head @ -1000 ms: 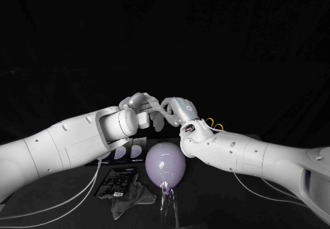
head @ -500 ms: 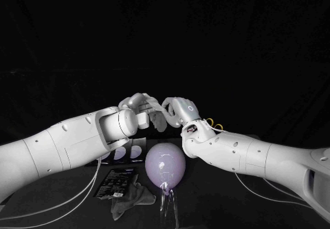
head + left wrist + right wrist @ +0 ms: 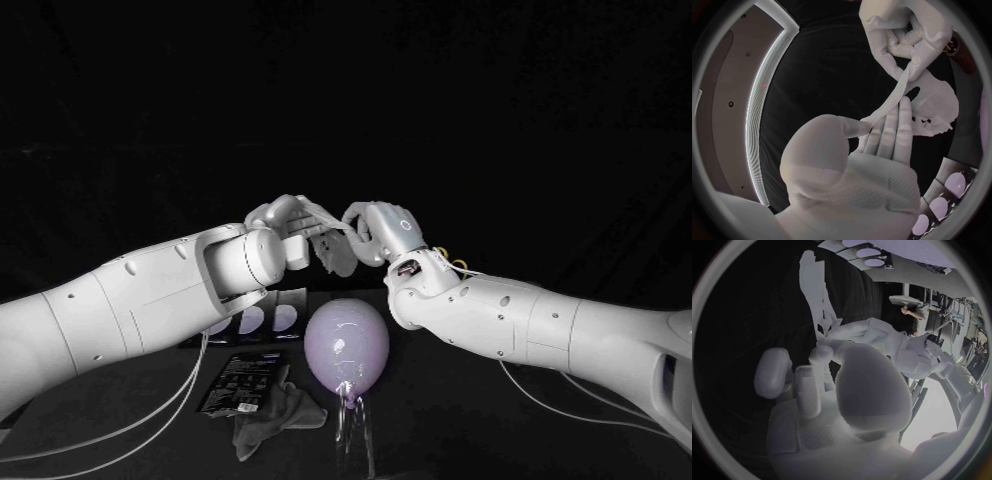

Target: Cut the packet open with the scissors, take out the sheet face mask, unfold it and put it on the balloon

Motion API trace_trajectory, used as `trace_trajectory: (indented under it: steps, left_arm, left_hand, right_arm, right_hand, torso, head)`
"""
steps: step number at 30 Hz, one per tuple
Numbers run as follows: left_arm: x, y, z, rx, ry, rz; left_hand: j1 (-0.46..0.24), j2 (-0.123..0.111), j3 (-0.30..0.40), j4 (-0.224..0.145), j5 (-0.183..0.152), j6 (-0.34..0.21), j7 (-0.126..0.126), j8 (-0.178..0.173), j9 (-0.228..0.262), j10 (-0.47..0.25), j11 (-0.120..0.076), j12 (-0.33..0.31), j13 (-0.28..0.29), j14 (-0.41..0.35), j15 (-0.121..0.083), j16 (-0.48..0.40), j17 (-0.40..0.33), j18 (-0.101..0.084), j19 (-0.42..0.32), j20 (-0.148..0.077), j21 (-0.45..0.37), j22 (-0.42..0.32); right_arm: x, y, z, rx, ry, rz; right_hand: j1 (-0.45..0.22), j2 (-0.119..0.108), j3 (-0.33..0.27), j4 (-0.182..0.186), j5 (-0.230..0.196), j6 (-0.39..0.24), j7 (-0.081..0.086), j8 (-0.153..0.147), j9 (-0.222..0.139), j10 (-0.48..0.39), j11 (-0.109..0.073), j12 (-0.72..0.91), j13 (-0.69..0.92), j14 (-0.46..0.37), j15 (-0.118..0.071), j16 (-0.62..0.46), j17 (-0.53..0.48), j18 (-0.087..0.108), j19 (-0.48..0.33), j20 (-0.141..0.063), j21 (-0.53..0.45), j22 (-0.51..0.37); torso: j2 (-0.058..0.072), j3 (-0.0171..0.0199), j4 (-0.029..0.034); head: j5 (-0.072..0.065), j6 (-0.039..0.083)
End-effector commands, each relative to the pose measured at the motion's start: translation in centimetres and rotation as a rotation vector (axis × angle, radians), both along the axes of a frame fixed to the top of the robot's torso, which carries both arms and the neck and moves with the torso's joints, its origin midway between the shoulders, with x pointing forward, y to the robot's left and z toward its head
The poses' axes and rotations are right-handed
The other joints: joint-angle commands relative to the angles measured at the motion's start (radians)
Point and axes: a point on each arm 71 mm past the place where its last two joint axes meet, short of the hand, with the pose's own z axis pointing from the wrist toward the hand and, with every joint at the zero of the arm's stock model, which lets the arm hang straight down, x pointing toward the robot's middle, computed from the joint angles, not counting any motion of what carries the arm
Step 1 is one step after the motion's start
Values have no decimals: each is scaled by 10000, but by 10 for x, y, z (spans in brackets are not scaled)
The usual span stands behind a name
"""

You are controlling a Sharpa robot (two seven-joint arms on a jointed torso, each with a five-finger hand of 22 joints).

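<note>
The white sheet mask (image 3: 340, 250) hangs in the air between my two hands, above the balloon. My left hand (image 3: 293, 222) pinches one edge of it and my right hand (image 3: 381, 231) pinches the other. In the left wrist view the mask (image 3: 932, 107) stretches as a narrow strip from my left hand (image 3: 864, 165) up to my right hand (image 3: 904, 30). The right wrist view shows the mask (image 3: 812, 285) hanging beyond my right hand (image 3: 826, 390), with my left hand (image 3: 873, 335) holding it. The pale purple balloon (image 3: 346, 343) stands on the table below. The dark packet (image 3: 245, 381) lies to its left.
A crumpled grey piece (image 3: 283, 415) lies in front of the packet. Three more packets with pale printed ovals lie behind the packet. Small yellow loops (image 3: 453, 264) show behind my right wrist. Cables run over the table on both sides.
Both hands stay close together on the mask. My right hand and wrist have shifted slightly right and turned a little.
</note>
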Motion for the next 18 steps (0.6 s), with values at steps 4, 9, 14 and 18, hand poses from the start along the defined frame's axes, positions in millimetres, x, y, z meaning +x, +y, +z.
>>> trace_trajectory:
  steps: [4,9,14,18]
  left_arm:
    - [-1,2,3,49,-235,5]
    - [-2,3,2,145,-178,-164]
    - [-4,5,1,217,-48,-322]
    - [-5,6,0,297,51,-458]
  left_hand:
    - [277,-317,-354,-875,-39,507,1690,-1575,-1314,-251,22,77,21,-78,4,-152,-23,19,-97,-153,154,68]
    - [420,-411,-844,-1198,-38,916,1703,-2148,-1850,-328,37,153,16,-89,-4,-234,-40,-41,-206,-205,258,119]
    - [426,-483,-1118,-1254,-39,1038,1711,-2328,-2040,-381,51,187,14,-107,14,-286,-54,-73,-275,-216,306,140]
    - [427,-506,-1231,-1261,-38,1080,1714,-2390,-2114,-403,55,208,15,-114,20,-310,-61,-84,-307,-219,327,149]
  right_arm:
    - [-3,-1,14,295,-845,194]
    - [-2,-5,26,424,-922,188]
    - [1,-9,37,419,-988,275]
    - [3,-10,45,273,-890,431]
  right_hand:
    - [-147,95,175,-103,-9,150,-22,100,-5,331,-144,117,133,792,-64,98,1641,-215,105,-15,195,1616]
    - [-226,64,243,-197,-9,185,-35,102,-30,418,-157,200,249,825,-74,162,1765,-242,154,-25,356,1650]
    - [-277,31,299,-303,-9,222,-45,98,-56,516,-168,321,408,859,-84,230,1893,-272,208,-33,534,1690]
    - [-305,15,313,-340,-9,237,-46,97,-66,562,-170,388,492,869,-85,250,1933,-277,217,-37,568,1697]
  torso:
    - [-3,-6,7]
    - [-3,-14,-1]
    - [1,-10,7]
    - [2,-9,-7]
  head:
    - [-33,14]
    - [-53,21]
    - [-78,14]
    - [-79,11]
